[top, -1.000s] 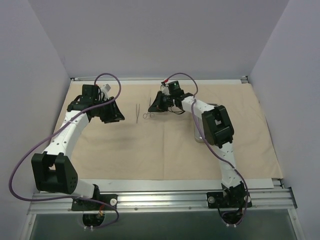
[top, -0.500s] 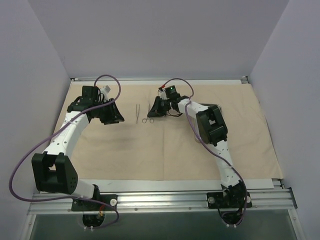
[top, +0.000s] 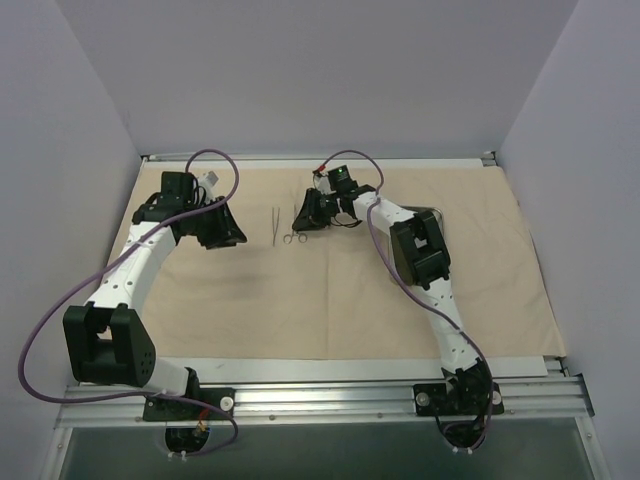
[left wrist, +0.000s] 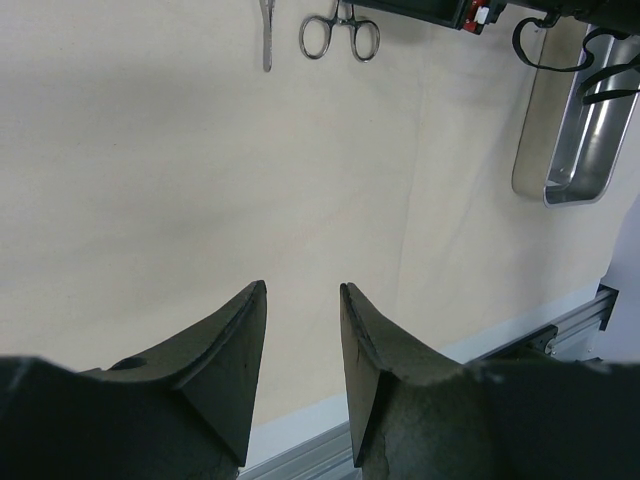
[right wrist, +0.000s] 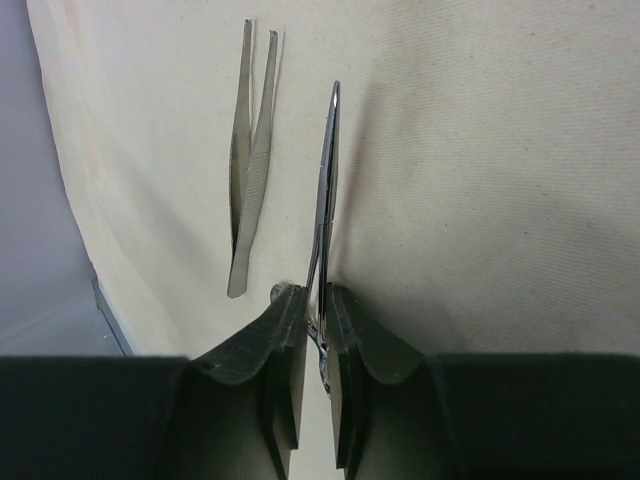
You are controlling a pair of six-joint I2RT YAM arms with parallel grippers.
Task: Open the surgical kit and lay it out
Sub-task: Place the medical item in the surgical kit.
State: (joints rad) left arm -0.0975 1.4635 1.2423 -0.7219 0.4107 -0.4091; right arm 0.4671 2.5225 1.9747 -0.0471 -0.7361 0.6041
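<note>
The beige cloth wrap point(top: 300, 300) lies spread flat over the table. My right gripper point(right wrist: 318, 300) is shut on a thin scissor-like instrument point(right wrist: 326, 170) and holds it flat against the cloth. The instrument's tip points away from the gripper. Flat tweezers point(right wrist: 250, 160) lie just left of it. In the top view the right gripper point(top: 305, 215) is at the back centre, with the tweezers point(top: 275, 224) beside it. The steel tray point(left wrist: 578, 140) lies on the cloth at the right, mostly hidden under the right arm in the top view. My left gripper point(left wrist: 303, 290) is open and empty above the cloth.
The left gripper point(top: 218, 228) hovers at the back left, a short way from the tweezers. Grey walls close in the back and both sides. An aluminium rail point(top: 320, 400) runs along the near edge. Purple cables loop off both arms.
My right gripper has moved slightly left with the scissor-like instrument, keeping it close beside the tweezers. The left arm has not moved.
</note>
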